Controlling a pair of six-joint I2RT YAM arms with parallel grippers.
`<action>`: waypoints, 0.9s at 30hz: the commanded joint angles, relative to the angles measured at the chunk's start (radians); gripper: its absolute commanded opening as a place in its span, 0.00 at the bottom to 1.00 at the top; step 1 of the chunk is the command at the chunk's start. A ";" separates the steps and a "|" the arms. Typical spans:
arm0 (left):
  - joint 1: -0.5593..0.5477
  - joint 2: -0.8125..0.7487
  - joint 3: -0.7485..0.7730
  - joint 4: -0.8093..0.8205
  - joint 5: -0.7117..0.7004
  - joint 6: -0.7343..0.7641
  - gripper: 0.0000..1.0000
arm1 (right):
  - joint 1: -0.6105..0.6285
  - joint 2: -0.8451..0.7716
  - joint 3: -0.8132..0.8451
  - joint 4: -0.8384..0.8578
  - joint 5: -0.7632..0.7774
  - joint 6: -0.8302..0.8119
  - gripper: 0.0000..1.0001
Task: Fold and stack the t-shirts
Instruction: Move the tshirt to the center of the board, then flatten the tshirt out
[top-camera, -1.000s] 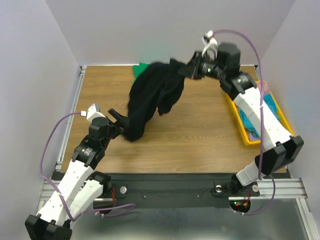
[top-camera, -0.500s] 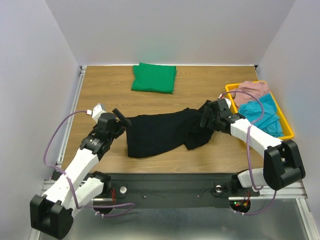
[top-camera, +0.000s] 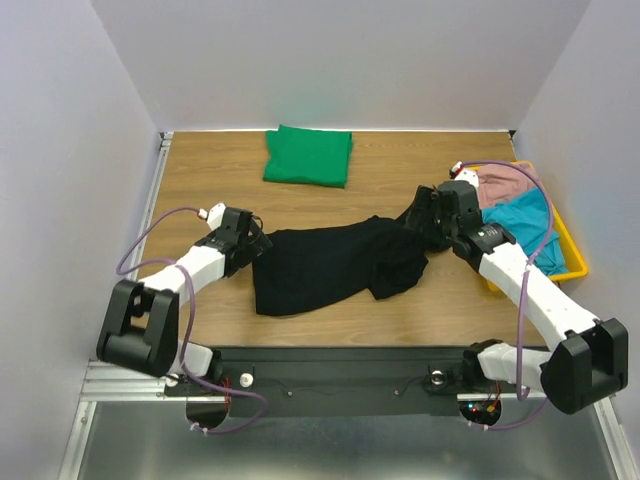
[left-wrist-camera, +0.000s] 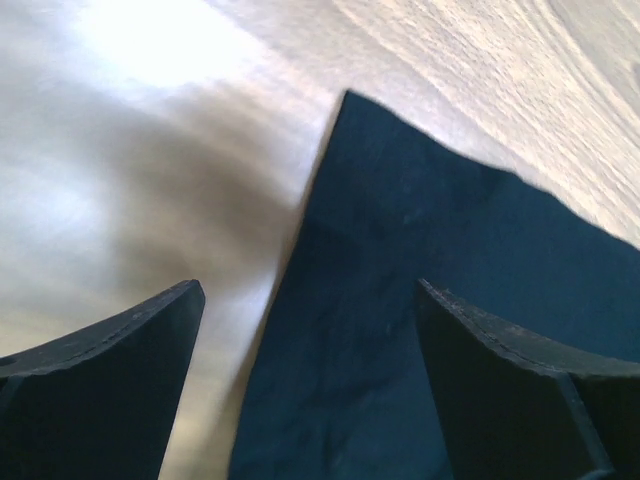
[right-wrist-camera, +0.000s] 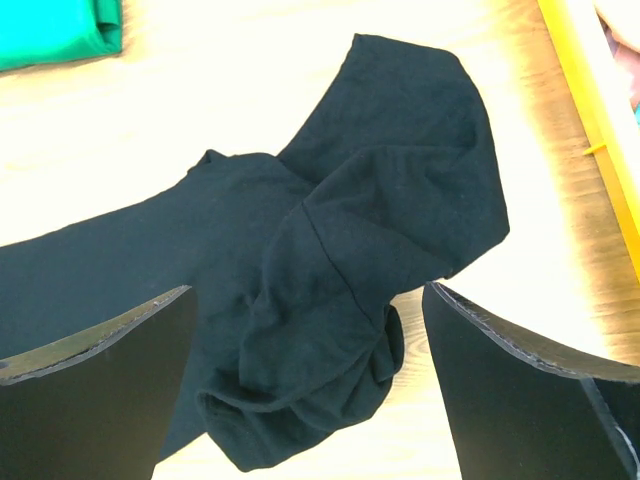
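Black t-shirt (top-camera: 320, 265) lies on the wooden table (top-camera: 200, 190), front-middle, stretched left to right and not folded. Its left part is fairly flat, its right end is bunched into loose folds with a sleeve flopped over. Green t-shirt (top-camera: 308, 156) sits folded in a neat rectangle at the far edge, left of centre, well apart from the black one. Left gripper (left-wrist-camera: 308, 300) is low at the black shirt's left edge with its jaws spread wide and nothing clamped. In the left wrist view a pointed corner of black cloth lies between the fingers (left-wrist-camera: 110, 370) with bare wood beside it; cannot tell whether the fingers touch the cloth. Right gripper (right-wrist-camera: 308, 290) is over the bunched right end, jaws also spread wide, gripping nothing. The right wrist view looks down on the crumpled folds from above, with a green corner showing at top left. Yellow bin (top-camera: 572, 252) stands at the table's right edge, just beside the right arm, with pink cloth (top-camera: 505, 185) and teal cloth (top-camera: 522, 215) in it. Both arms reach inward toward the black shirt from opposite ends.
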 joint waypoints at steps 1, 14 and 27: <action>0.007 0.096 0.080 0.077 0.056 0.030 0.90 | 0.003 0.019 0.045 0.023 0.053 -0.014 1.00; -0.025 0.229 0.056 0.161 0.141 0.038 0.00 | -0.063 0.299 0.159 0.022 0.150 0.089 1.00; -0.031 0.058 -0.018 0.196 0.064 0.053 0.00 | -0.101 0.761 0.466 0.017 0.080 0.024 0.98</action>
